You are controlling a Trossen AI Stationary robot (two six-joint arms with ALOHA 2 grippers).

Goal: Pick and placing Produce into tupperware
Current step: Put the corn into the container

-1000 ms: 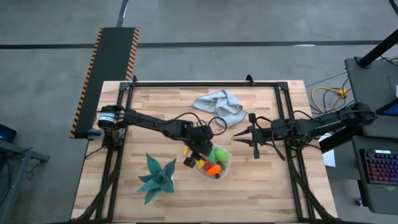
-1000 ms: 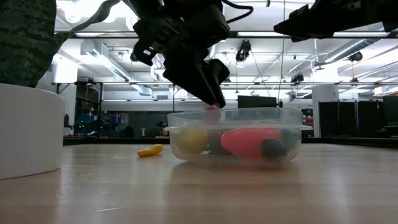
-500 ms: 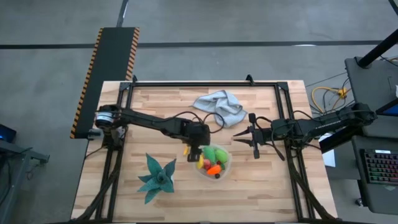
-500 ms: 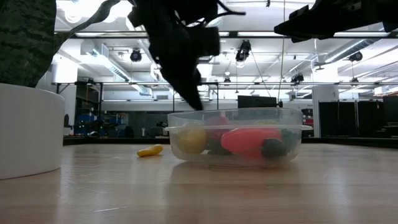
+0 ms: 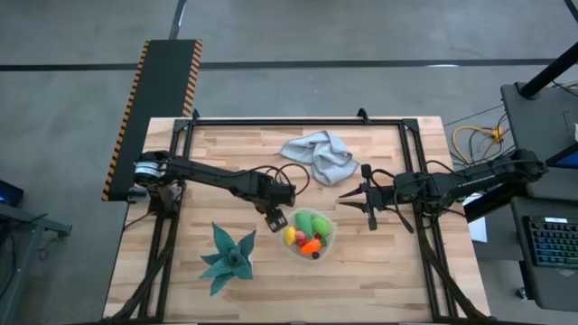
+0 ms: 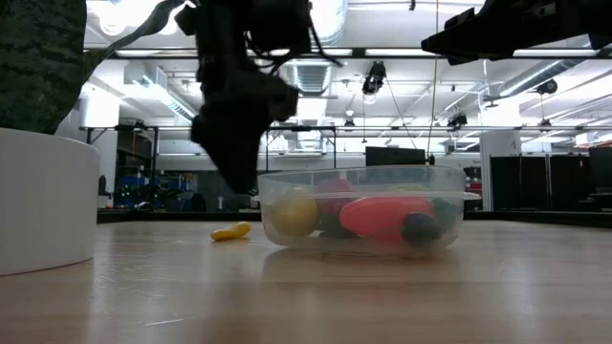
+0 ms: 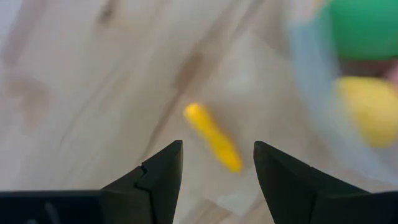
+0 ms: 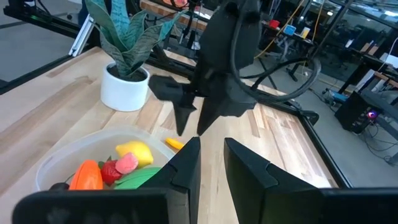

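One small yellow piece [image 7: 212,137] lies alone on the wooden surface [image 5: 379,271], just beside the clear tupperware [image 6: 363,205]. It looks like light, hard, smooth toy plastic, a slim stick likely to roll or squirt out, so I'd pinch it across its narrow middle. The left pincer [image 7: 214,174] hangs above it, fingers parted and empty. Inside the tub I count about seven pieces: green, yellow, orange, red, dark. The right pincer [image 5: 348,200] waits off to the side, nearly closed, holding nothing.
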